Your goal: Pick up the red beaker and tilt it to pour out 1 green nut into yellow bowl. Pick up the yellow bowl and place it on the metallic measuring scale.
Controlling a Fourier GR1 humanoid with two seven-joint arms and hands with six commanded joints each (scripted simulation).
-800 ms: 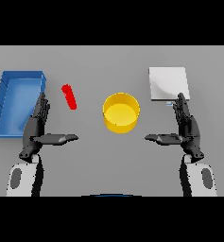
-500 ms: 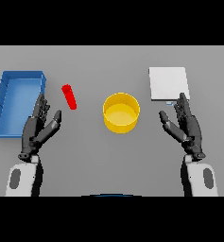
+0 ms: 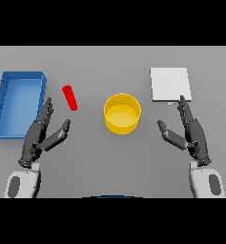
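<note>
Our left hand (image 3: 40, 136) and right hand (image 3: 190, 133) hover spread wide, holding nothing; we should close the left squarely around the red beaker (image 3: 70, 97), keeping it level.

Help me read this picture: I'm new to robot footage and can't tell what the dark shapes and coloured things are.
You are looking down from the robot's head at a grey table. The two dark shapes are its hands: the left hand and the right hand, both open, with straight fingers, holding nothing. On the table are a blue tray at the far left, a small red beaker standing upright just right of the tray, a yellow bowl in the middle, and a flat pale square, the measuring scale, at the right. Neither hand touches any of them.
</note>
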